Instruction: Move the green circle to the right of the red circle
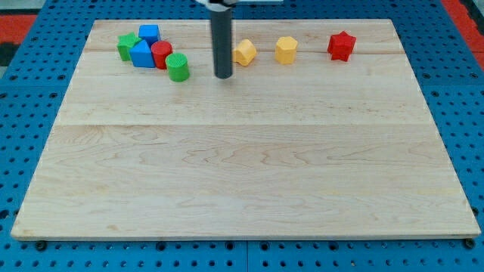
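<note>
The green circle (pixel 178 67) stands on the wooden board near the view's top left, touching the lower right side of the red circle (pixel 161 54). My tip (pixel 223 76) is on the board to the right of the green circle, a short gap away, and left of the yellow blocks. The dark rod rises straight up from it to the view's top edge.
A green star (pixel 127 46) and two blue blocks (pixel 149 33) (pixel 141 54) cluster left of the red circle. Two yellow blocks (pixel 244 52) (pixel 286 50) and a red star (pixel 341 46) lie in a row toward the view's top right.
</note>
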Motion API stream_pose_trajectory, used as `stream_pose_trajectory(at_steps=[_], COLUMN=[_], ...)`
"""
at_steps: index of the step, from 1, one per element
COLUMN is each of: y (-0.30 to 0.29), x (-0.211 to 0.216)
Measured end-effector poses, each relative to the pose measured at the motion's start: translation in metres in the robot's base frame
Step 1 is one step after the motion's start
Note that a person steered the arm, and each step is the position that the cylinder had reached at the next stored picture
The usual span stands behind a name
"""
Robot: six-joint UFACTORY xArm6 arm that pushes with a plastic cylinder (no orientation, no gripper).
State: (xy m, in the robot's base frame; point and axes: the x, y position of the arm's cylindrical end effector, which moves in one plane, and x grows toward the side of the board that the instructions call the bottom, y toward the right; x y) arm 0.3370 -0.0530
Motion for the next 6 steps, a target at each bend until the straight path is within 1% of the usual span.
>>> stream_pose_trajectory(at_steps=[1, 2, 3, 4, 5, 6], y=[-0.004, 0.001, -0.042, -0.065, -0.063, -0.057], x=[0.001, 0.024, 0.028, 0.025, 0.003, -0.009])
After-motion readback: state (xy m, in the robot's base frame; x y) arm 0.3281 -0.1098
